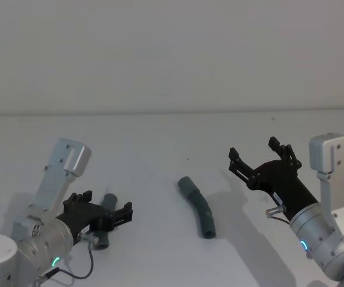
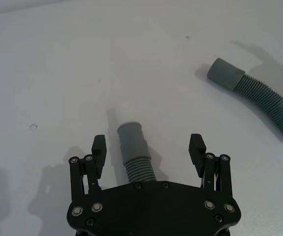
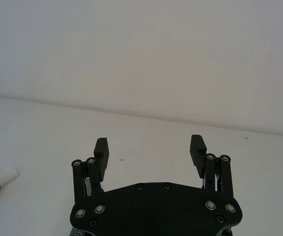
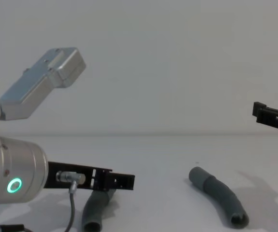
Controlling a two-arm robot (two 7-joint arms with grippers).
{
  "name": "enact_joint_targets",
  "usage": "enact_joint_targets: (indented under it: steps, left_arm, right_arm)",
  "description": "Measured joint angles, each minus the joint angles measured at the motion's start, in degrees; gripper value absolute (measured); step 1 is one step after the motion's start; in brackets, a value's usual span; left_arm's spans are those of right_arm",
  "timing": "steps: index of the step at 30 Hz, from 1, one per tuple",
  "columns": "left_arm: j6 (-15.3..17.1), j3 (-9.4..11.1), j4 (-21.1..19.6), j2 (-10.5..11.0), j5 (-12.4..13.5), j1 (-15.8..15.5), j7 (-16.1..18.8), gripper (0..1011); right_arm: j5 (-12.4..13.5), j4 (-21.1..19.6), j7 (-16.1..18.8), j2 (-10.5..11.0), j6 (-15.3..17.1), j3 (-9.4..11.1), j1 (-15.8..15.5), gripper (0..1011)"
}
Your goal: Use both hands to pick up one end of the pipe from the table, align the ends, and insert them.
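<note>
There were two grippers and two hose pieces. The left gripper (image 1: pixel 109 203) sat low over the table (image 1: pixel 160 149), fingers spread wide astride the shorter hose piece (image 2: pixel 133 147), which lay flat between them with a gap on either side, ungrasped, its smooth grey end reaching just past the fingertips. The right gripper (image 1: pixel 255 152) hung released as well, lifted off the table and tilted upward, holding nothing. The longer ribbed hose piece (image 1: pixel 197 206) lay between the two grippers, apart from both.

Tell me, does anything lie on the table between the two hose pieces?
No. In the head view, only bare table separates the short hose, under the open left tool, from the long hose.
</note>
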Motion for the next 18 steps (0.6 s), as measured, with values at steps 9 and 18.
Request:
enact_joint_targets:
  steps: [9, 18]
  left_arm:
    - [1.4, 0.39, 0.43, 0.47, 0.7, -0.73, -0.74, 1001]
    - [2.4, -0.08, 1.01, 0.06, 0.53, -0.79, -1.31, 1001]
  right_arm:
    - [0.0, 0.0, 0.0, 0.0, 0.0, 0.0, 0.0, 1002]
    - [0.0, 0.0, 0.0, 0.0, 0.0, 0.0, 0.0, 1002]
